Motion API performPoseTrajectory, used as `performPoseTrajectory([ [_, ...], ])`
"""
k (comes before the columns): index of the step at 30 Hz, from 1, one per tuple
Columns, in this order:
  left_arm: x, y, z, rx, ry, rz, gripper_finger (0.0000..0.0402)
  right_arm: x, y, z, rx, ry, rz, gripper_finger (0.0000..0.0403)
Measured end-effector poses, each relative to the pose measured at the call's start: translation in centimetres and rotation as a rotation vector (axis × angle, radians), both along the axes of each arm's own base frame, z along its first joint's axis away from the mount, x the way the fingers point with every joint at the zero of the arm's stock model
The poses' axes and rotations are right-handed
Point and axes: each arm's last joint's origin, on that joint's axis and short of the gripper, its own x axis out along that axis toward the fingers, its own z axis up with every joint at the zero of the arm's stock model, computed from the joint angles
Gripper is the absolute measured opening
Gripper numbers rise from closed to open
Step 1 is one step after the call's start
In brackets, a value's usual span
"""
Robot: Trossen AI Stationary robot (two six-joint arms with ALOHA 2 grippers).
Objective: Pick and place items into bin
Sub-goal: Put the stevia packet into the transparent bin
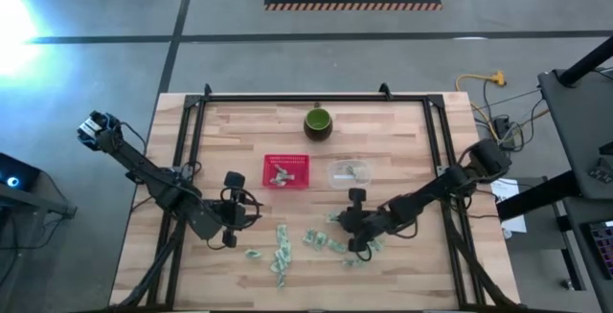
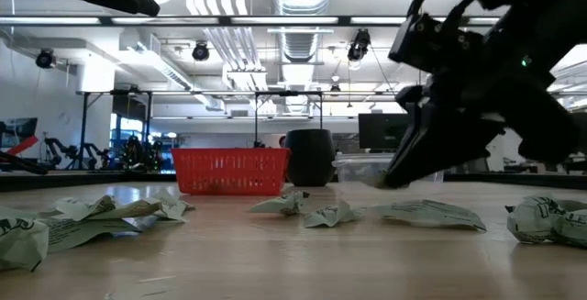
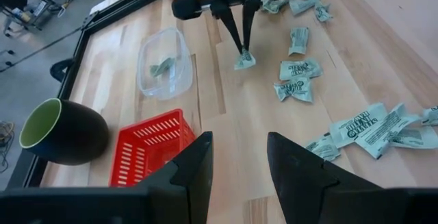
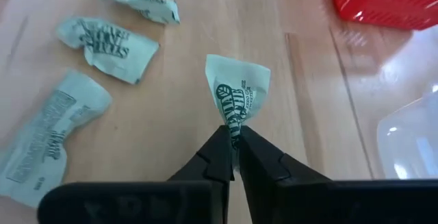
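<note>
Several pale green-and-white wrapped items point(image 1: 287, 248) point(image 3: 295, 87) lie scattered on the near middle of the wooden table. My right gripper point(image 4: 234, 133) point(image 1: 337, 220) is shut on one item point(image 4: 236, 90) point(image 3: 243, 61) at the far edge of this scatter. My left gripper point(image 3: 236, 161) point(image 1: 251, 210) hovers open to the left of the scatter with nothing between its fingers. The red basket point(image 1: 286, 170) point(image 3: 147, 148) stands at the table's middle with pale pieces inside. My right gripper pinches the item's near end point(image 4: 235, 120) between its two fingertips. The fingers slant down at it from the table's right side. The item's printed face is up, and its far end point(image 4: 239, 66) is just above the wood.
A clear plastic container point(image 1: 350, 173) point(image 3: 164, 66) with one piece in it stands right of the basket. A black cup with a green inside point(image 1: 318, 122) point(image 3: 61, 131) stands at the far middle. A black frame point(image 1: 192, 122) rims the table.
</note>
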Motion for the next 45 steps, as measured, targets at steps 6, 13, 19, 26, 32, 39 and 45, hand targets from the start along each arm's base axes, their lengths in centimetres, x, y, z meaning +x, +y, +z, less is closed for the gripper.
performPoseTrajectory([
  [6,0.0,0.0,0.0,0.000,0.000,0.000,0.0123,-0.4,-0.2,1.9,-0.022,-0.027,0.031,0.0018],
  [13,0.0,0.0,0.0,0.014,0.002,-0.008,0.0123,-2.2,-1.6,4.7,-0.176,-0.020,-0.057,0.0018],
  [19,0.0,0.0,0.0,0.015,-0.001,-0.009,0.0123,-3.6,-3.6,6.3,-0.284,-0.007,-0.220,0.0018],
  [26,0.0,0.0,0.0,0.015,-0.004,-0.011,0.0123,-3.4,-6.0,5.9,-0.292,0.024,-0.301,0.0018],
  [32,0.0,0.0,0.0,0.016,-0.003,-0.011,0.0123,-3.2,-7.5,4.5,-0.271,0.097,-0.330,0.0018],
  [39,0.0,0.0,0.0,0.016,-0.002,-0.012,0.0123,-3.2,-7.8,4.4,-0.236,0.107,-0.330,0.0029],
  [45,0.0,0.0,-0.1,0.016,-0.002,-0.011,0.0123,-3.3,-7.8,4.4,-0.247,0.101,-0.339,0.0075],
])
